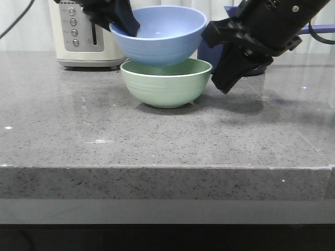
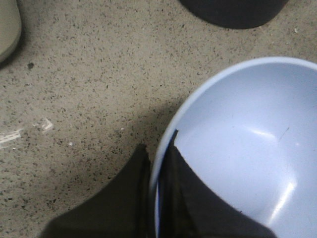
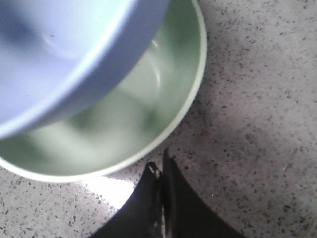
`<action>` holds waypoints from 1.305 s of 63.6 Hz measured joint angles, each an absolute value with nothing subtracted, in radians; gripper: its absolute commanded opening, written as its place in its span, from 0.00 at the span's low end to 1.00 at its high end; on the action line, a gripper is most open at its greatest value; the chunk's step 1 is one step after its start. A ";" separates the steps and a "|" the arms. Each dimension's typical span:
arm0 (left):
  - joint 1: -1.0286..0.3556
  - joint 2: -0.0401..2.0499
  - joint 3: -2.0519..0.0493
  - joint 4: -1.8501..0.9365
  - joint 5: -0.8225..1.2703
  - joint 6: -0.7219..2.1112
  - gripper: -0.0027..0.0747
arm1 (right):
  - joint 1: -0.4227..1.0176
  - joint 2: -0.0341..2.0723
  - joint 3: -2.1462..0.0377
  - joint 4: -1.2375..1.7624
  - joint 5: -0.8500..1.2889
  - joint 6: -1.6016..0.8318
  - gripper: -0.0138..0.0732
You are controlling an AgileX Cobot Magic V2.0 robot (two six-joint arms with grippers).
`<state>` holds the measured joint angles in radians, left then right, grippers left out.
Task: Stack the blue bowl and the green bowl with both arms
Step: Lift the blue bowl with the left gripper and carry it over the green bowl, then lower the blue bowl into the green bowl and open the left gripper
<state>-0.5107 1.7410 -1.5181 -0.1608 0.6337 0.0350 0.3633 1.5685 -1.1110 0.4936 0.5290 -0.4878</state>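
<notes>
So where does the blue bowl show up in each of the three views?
Front: blue bowl upper centre, over the green bowl.
Left wrist: fills the lower right, rim pinched by the left gripper.
Right wrist: upper left, blurred, over the green bowl.
Shared landmark: the speckled countertop.

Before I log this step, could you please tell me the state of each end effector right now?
Left end effector: closed on the blue bowl rim.
Right end effector: closed, holding nothing, beside the green bowl.
</notes>
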 measured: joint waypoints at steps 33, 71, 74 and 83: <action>-0.511 1.764 -1.518 -0.184 0.629 0.035 0.01 | 0.363 1.568 -1.111 0.494 0.529 -0.488 0.08; -0.511 1.764 -1.518 -0.200 0.637 0.035 0.01 | 0.363 1.568 -1.111 0.494 0.529 -0.488 0.08; -0.511 1.764 -1.518 -0.200 0.639 0.035 0.01 | 0.363 1.568 -1.111 0.494 0.529 -0.488 0.08; -0.511 1.764 -1.518 -0.200 0.651 0.035 0.09 | 0.363 1.568 -1.111 0.494 0.529 -0.488 0.08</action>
